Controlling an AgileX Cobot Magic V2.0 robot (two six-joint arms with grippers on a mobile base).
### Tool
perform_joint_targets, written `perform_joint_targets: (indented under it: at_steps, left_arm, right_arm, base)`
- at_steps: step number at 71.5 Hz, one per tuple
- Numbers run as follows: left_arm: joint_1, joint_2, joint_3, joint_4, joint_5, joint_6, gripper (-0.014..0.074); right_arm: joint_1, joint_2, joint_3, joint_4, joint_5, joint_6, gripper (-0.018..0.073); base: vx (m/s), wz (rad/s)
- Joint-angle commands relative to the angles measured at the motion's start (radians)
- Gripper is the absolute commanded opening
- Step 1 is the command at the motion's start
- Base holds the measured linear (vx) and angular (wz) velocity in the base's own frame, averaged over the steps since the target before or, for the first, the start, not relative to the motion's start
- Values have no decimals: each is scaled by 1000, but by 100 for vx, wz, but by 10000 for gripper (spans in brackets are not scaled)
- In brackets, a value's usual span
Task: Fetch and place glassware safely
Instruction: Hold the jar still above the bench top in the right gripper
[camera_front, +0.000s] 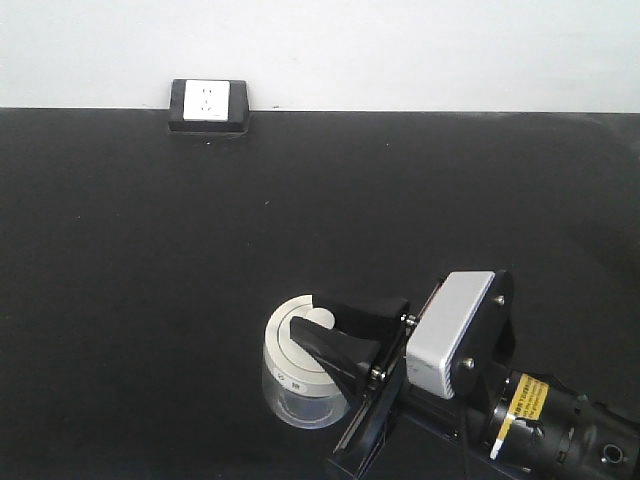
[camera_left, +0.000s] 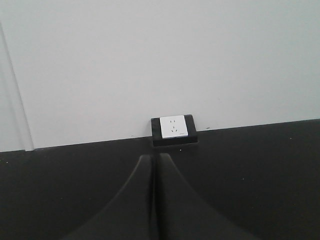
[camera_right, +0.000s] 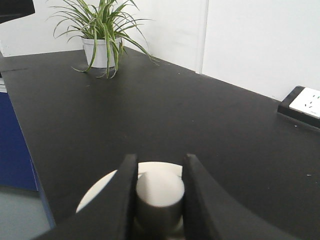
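The glassware is a squat clear jar (camera_front: 290, 398) with a round off-white lid (camera_front: 283, 338), standing on the black table (camera_front: 150, 260) near its front edge. My right gripper (camera_front: 307, 314) reaches over the lid from the right, and its two black fingers cover part of it. In the right wrist view the right gripper (camera_right: 159, 162) is shut on the lid's central knob (camera_right: 160, 192), one finger pressed on each side, with the lid's rim (camera_right: 100, 192) showing to the left. My left gripper (camera_left: 154, 157) is shut on nothing, above bare table, and is out of the front view.
A black-and-white socket box (camera_front: 208, 104) sits at the back against the white wall (camera_front: 400, 50), also seen as the socket box (camera_left: 172, 129) ahead of the left gripper. A potted plant (camera_right: 102, 30) stands at the table's far corner. The table edge (camera_right: 35, 180) drops off beside a blue panel (camera_right: 15, 150).
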Motion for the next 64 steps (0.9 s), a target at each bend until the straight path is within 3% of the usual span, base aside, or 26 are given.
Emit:
perform_joint_targets:
  at_steps: [1,64]
  left_arm:
    - [0,8,-26,-7,-71,-5,-7]
    - [0,8,-26,-7,-71,-5,-7]
  right_arm:
    - [1,-30,-30,14,-106,-6,-3]
    - [1,-30,-30,14,-106,-6,-3]
  base:
    - [0,0]
    - [2,0]
